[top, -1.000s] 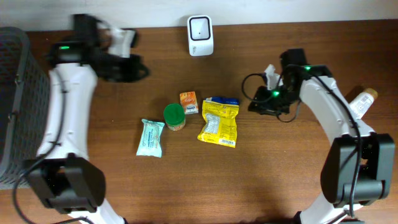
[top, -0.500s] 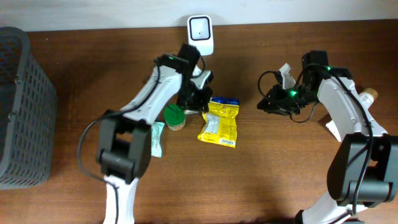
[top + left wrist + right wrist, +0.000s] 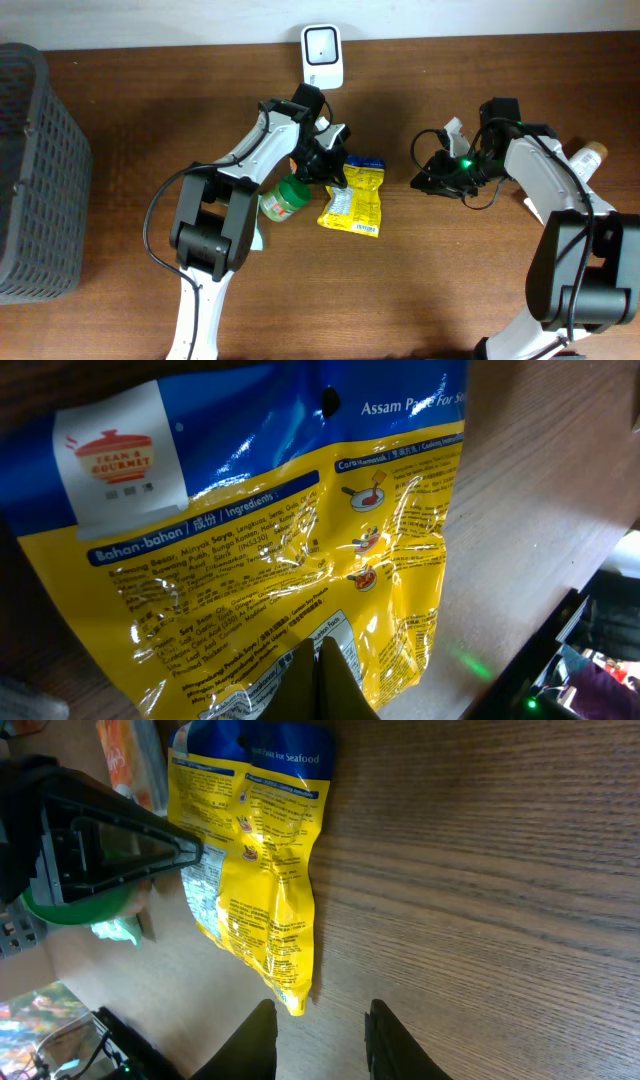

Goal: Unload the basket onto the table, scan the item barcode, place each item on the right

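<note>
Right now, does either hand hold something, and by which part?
The right hand is open and empty. The left hand is shut, its tips over the yellow pouch; whether it pinches the film cannot be told.

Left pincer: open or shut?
Shut. In the left wrist view the left pincer has its fingertips together, no gap, over the glossy yellow and blue foil pouch.

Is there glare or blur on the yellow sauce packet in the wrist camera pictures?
Left wrist: white glare streaks on the crinkled yellow sauce packet; the shut left gripper is dark and soft. Right wrist: one bright glare patch on the packet, wooden table in sharp focus.
</note>
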Robot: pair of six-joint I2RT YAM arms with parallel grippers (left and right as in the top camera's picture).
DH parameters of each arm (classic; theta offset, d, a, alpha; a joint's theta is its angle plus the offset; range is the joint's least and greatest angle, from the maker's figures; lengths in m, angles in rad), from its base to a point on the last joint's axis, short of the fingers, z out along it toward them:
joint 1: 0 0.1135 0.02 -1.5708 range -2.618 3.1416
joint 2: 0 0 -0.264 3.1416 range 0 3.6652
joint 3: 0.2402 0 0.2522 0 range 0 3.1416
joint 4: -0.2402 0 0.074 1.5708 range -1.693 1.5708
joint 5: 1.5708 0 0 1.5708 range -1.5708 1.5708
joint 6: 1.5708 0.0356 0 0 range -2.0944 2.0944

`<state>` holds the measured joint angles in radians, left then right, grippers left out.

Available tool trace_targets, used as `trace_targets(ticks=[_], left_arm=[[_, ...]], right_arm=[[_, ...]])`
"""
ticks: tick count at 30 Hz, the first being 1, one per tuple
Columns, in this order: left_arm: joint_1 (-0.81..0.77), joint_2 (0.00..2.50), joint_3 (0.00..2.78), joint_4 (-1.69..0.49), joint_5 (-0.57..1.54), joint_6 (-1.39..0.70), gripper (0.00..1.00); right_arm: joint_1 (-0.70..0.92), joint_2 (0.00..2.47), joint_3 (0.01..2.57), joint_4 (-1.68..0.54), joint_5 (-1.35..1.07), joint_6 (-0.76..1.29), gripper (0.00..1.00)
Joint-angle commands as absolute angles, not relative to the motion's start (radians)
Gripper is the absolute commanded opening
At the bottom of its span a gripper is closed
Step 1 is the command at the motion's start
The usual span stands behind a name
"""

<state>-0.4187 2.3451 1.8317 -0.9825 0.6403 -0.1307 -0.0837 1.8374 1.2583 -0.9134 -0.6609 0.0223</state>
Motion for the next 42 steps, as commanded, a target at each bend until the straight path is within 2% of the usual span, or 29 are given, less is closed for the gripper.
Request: trace_targets(ticks=[1, 6, 18, 32, 39, 41, 42], left_arm=[[-0.403, 2.3, 1.869, -1.009, 0.594, -0.104, 0.0], [-0.4, 2.215, 1.87, -1.037, 0.501, -0.096, 0.0], [-0.453, 2.195, 1.824, -1.059, 0.5, -0.093, 0.0], [-0.475, 2.195, 1.63, -0.918, 0.545, -0.173, 0.0], [-0.47, 2.235, 1.552, -0.842, 0.527, -0.282, 0.0], [-0.47, 2.257, 1.55, -0.841, 0.542, -0.289, 0.0], [-0.47, 2.265, 1.55, -0.839, 0.557, -0.292, 0.0]], right_arm=[[-0.081, 1.842, 1.253, -0.912, -0.678, 0.015, 0.25], [-0.081, 1.842, 1.253, -0.905, -0.678, 0.015, 0.25], [-0.079, 1.842, 1.253, -0.905, -0.682, 0.015, 0.25], [-0.079, 1.842, 1.253, -0.9, -0.682, 0.015, 0.25], [-0.078, 1.842, 1.253, -0.918, -0.682, 0.015, 0.25], [-0.069, 1.842, 1.248, -0.924, -0.682, 0.015, 0.26], [-0.061, 1.842, 1.243, -0.923, -0.682, 0.015, 0.32]])
